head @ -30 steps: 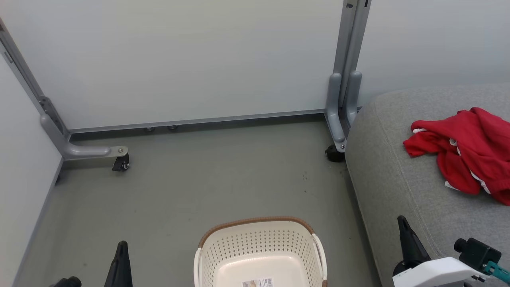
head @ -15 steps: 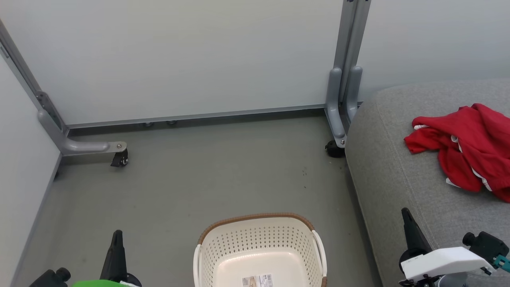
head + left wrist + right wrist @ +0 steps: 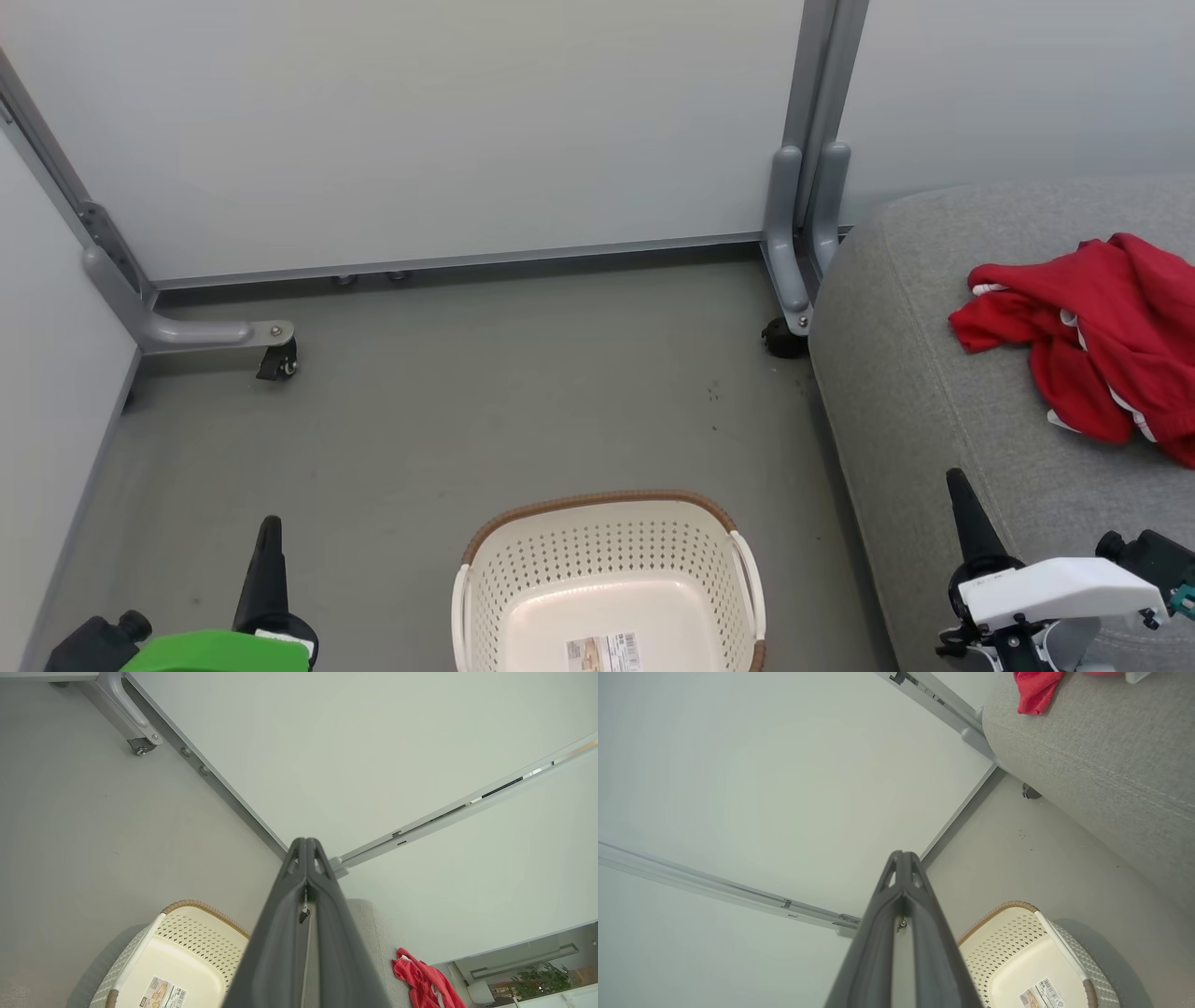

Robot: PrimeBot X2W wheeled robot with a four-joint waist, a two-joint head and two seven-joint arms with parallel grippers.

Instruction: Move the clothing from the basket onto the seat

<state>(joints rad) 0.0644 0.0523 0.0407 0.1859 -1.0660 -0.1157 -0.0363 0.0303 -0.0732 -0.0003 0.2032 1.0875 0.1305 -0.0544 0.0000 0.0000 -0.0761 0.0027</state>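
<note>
The large light grey fabric seat [image 3: 934,401] stands at our right, and the small cream perforated plastic basket [image 3: 597,504] sits on the floor [image 3: 467,411] before us. The crumpled red-and-white clothing [image 3: 1102,327] lies on the seat, well apart from the basket. Our left gripper [image 3: 269,537] and right gripper [image 3: 959,490] are clenched, grasping nothing.

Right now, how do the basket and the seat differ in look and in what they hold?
The basket is small, cream perforated plastic with a brown rim; the seat is a far larger grey fabric cushion. The seat bears the red clothing; the basket holds only a label on its floor. Both have rounded edges.
</note>
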